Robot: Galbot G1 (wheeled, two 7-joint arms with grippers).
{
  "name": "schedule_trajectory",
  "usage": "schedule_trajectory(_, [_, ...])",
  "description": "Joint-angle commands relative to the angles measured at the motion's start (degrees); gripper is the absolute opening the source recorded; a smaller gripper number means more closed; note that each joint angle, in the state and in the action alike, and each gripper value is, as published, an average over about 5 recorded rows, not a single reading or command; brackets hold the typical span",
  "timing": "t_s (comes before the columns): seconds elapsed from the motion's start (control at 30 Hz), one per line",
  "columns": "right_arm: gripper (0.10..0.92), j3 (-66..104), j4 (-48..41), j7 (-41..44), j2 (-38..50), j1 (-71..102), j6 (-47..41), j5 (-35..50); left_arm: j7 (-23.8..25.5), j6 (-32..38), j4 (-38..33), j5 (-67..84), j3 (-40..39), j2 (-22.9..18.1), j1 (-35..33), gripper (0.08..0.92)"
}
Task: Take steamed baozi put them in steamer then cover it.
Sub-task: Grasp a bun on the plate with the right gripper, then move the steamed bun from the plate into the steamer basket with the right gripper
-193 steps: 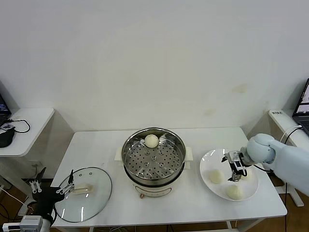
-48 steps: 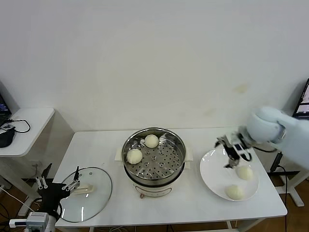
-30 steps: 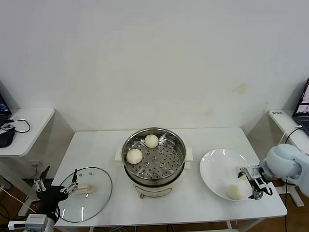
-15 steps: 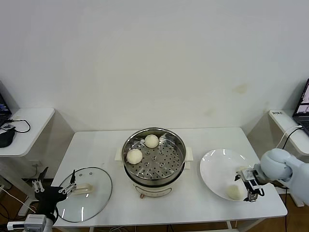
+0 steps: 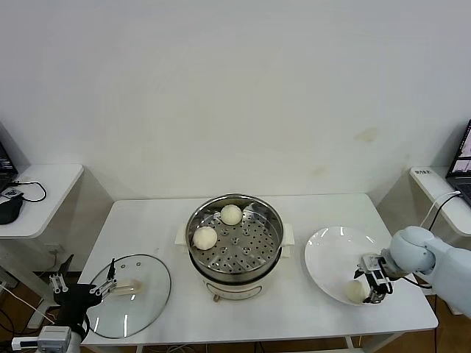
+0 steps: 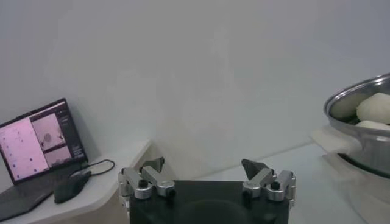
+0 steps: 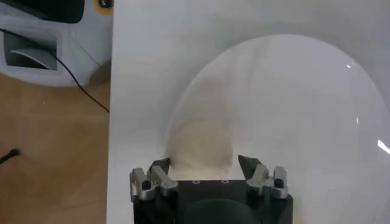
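Note:
The steamer [image 5: 234, 243] stands mid-table with two baozi inside, one at the back [image 5: 231, 214] and one at the left [image 5: 205, 237]. A third baozi [image 5: 357, 291] lies at the front of the white plate [image 5: 331, 254]. A fourth shows in part beside my right gripper. My right gripper [image 5: 374, 283] is open, low over the plate, just right of the front baozi; in the right wrist view its fingers [image 7: 204, 163] straddle the bun [image 7: 201, 145]. The glass cover [image 5: 126, 294] lies flat at the front left. My left gripper [image 5: 81, 290] is open and empty beside the cover, also in the left wrist view [image 6: 203, 164].
A low side table [image 5: 33, 195] with a mouse and cable stands to the left, with a laptop [image 6: 36, 143] on it. Another side table [image 5: 434, 184] and a laptop stand at the right. The steamer's rim [image 6: 359, 103] shows in the left wrist view.
My right gripper has come down from the back of the plate and shifted onto the front baozi. The plate still holds two baozi. The left arm barely moved.

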State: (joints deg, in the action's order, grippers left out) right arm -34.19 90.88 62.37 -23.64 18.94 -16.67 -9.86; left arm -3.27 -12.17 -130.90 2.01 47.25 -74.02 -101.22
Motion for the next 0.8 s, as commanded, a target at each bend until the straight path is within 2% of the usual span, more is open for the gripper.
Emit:
schedule_trajectory(0.03, [0.65,0.4,-1.0,1.0,-0.8,0.4,-0.9,1.1,0.0,0.0,-0.1,0.0,-0.1,0.0,0.0,0.823])
schedule_trajectory(0.23, [0.593,0.1,-0.8,2.1,-0.4,-2.3,-1.1,1.7,0.0,0.0,-0.2,0.0,-0.1,0.1,0.1,0.823])
schedule_trajectory(0.43, [0.577,-1.1,-0.2,3.4,0.7,-9.4,-1.2,4.0,0.0,0.0,-0.2,0.1,-0.1,0.1,0.2,0.823])
schedule_trajectory(0.8, [0.577,-10.9,-0.5,3.1,-3.0,-36.2,-2.1,13.6,0.0,0.0,-0.2,0.2,-0.4,0.3,0.9,0.823])
